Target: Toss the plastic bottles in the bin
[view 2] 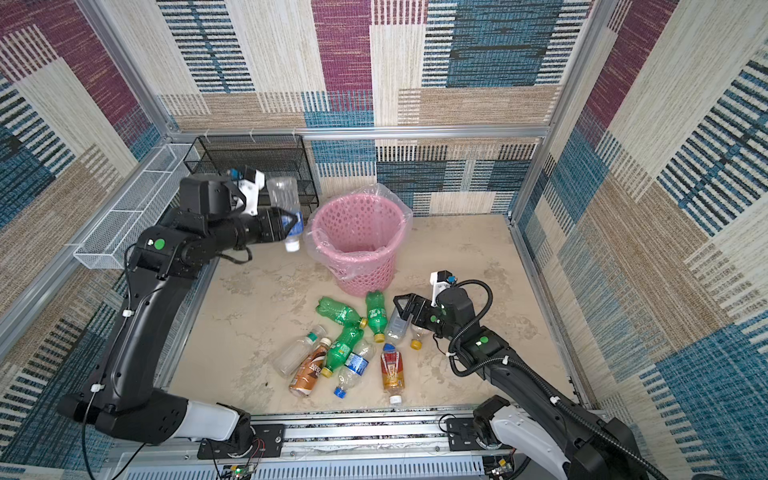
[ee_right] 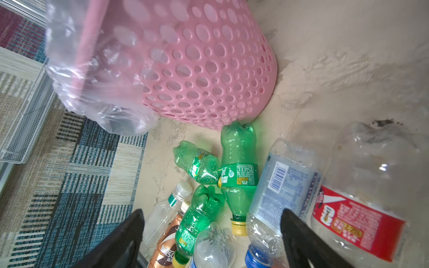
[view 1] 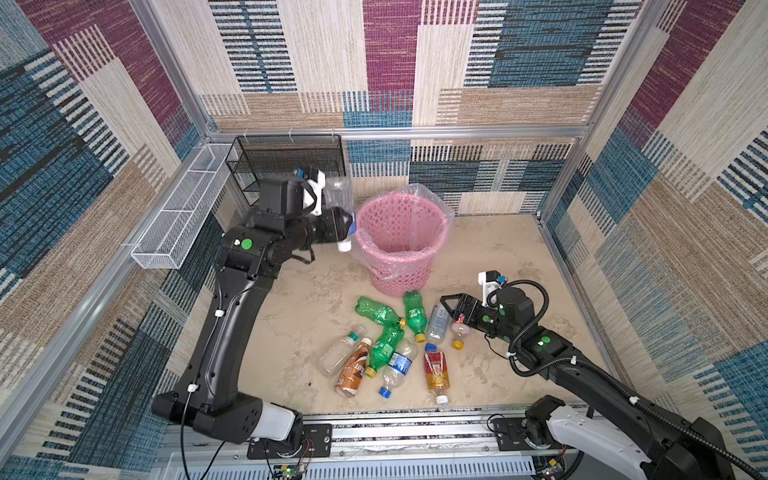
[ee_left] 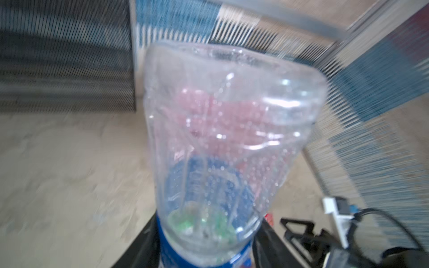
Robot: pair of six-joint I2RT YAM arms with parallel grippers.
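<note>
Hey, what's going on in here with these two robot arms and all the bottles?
The robot is putting plastic bottles into the pink bin. The left gripper holds a clear bottle with a blue label cap down, just beside the bin's rim, not yet dropped in. The right gripper is open and hangs low over the pile of bottles lying on the table in front of the bin, close to a clear one with a blue cap. Roughly nine bottles lie there.
</note>
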